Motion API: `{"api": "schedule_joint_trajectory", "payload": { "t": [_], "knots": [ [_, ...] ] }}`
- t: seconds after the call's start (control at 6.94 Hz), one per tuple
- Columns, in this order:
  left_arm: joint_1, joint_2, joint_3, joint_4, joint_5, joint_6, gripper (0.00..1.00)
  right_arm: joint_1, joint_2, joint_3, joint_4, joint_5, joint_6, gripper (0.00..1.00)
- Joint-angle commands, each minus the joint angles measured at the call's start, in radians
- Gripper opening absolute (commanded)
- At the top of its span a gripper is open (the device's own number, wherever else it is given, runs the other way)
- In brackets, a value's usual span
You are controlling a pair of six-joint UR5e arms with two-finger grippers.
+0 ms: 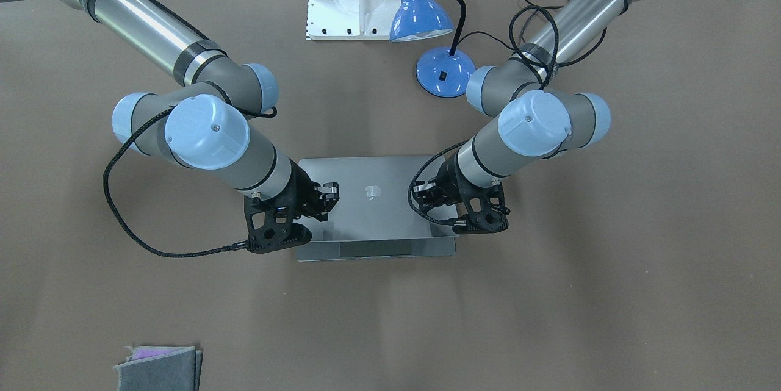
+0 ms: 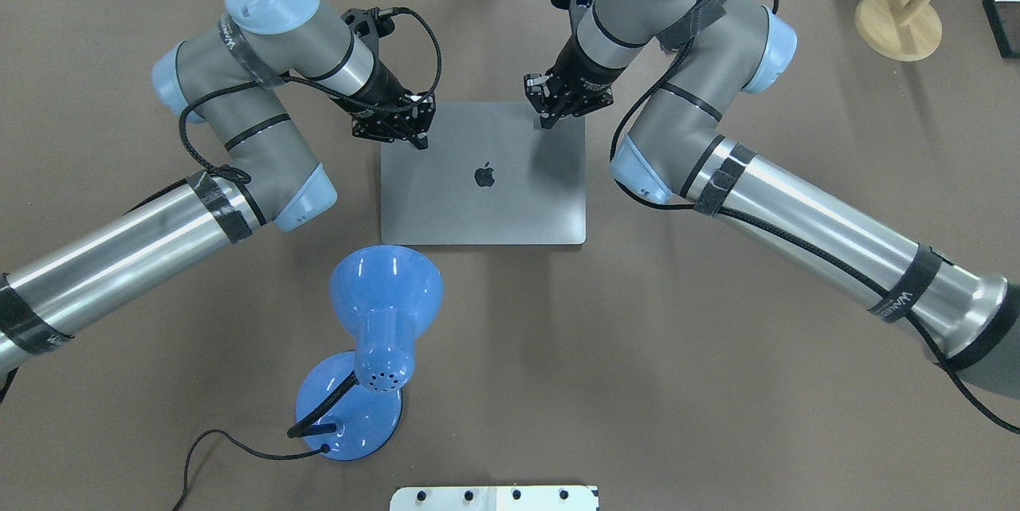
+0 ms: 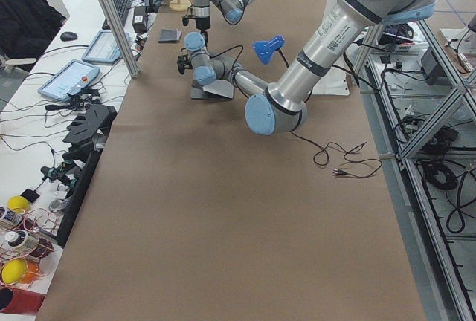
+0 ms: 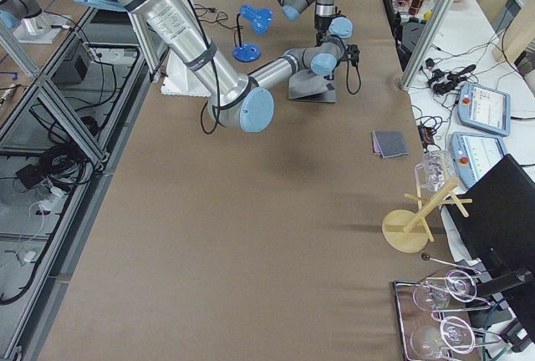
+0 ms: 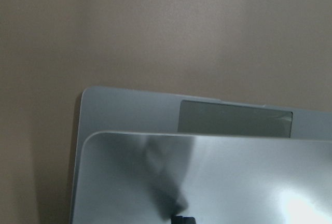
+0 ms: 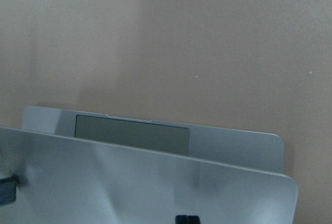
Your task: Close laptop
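Note:
The space-grey laptop (image 2: pixel 482 176) lies mid-table with its lid (image 1: pixel 372 191) tilted low over the base, apple logo up. A strip of base and trackpad (image 1: pixel 375 249) still shows past the lid's edge, as in the left wrist view (image 5: pixel 233 120) and the right wrist view (image 6: pixel 132 133). My left gripper (image 2: pixel 416 138) looks shut, fingertips down on the lid's far-left corner area. My right gripper (image 2: pixel 545 120) looks shut, fingertips on the lid near its far-right part. Neither holds anything.
A blue desk lamp (image 2: pixel 382 312) stands on the robot's side of the laptop, its cord trailing left. A white mount base (image 2: pixel 494 497) sits at the near edge. A grey felt pouch (image 1: pixel 158 369) lies far off. A wooden stand (image 2: pixel 896 17) is at the far right.

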Motion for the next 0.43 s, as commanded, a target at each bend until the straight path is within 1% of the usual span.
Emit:
{"api": "schedule_joint_trajectory", "payload": {
  "t": [0.0,0.14,0.29],
  "knots": [
    [0.017,-0.013,0.043,-0.025,0.043,0.000,0.00,-0.007,0.013,-0.073,0.059,-0.012,-0.002,0.00],
    [0.018,-0.013,0.047,-0.025,0.045,0.000,0.00,-0.020,0.014,-0.092,0.059,-0.037,-0.002,0.00],
    [0.020,-0.013,0.047,-0.025,0.045,0.000,0.00,-0.023,0.025,-0.101,0.059,-0.041,0.001,0.00]
  ]
}}
